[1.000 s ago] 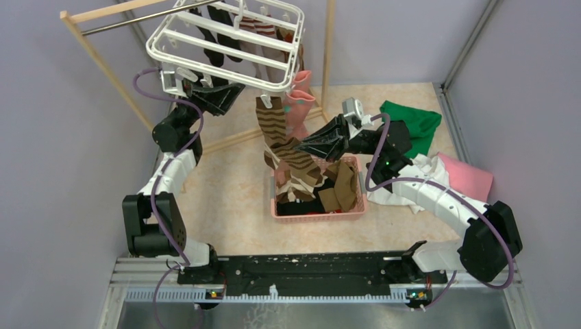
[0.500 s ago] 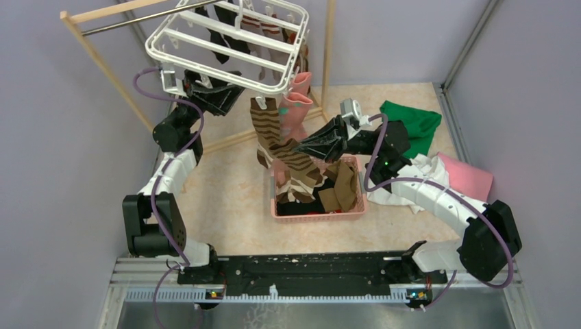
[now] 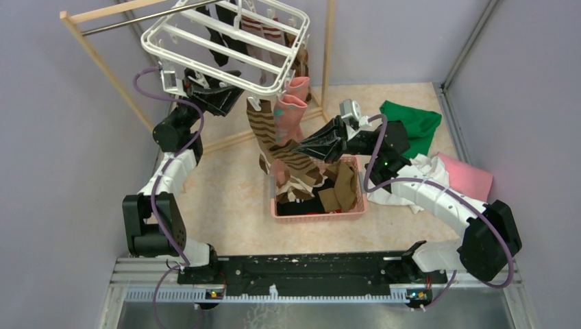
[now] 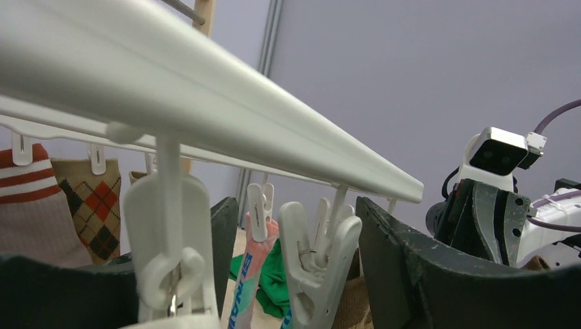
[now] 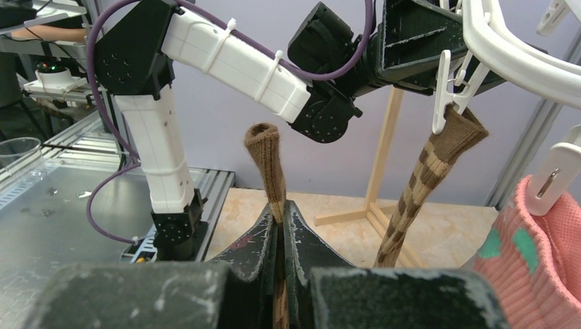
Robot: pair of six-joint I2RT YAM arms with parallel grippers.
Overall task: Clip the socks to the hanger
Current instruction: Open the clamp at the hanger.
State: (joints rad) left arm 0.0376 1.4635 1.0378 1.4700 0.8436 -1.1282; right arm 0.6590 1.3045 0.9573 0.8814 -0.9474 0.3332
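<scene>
The white grid hanger hangs from the wooden rack's rod, with several socks clipped under it. A brown-cream striped sock dangles from a front clip, next to a pink-teal sock. My left gripper sits under the hanger's front bar. It is open, and a white clip stands between its fingers without being squeezed. My right gripper is shut on a second brown striped sock, whose cuff sticks up above the jaws while the rest hangs toward the basket.
A pink basket with more socks sits mid-floor under my right gripper. Green, white and pink cloths lie to the right. The wooden rack's post and base bar stand behind.
The hanger has turned slightly, carrying the clipped striped sock and the pink sock a little left with it. Both arms have hardly moved.
</scene>
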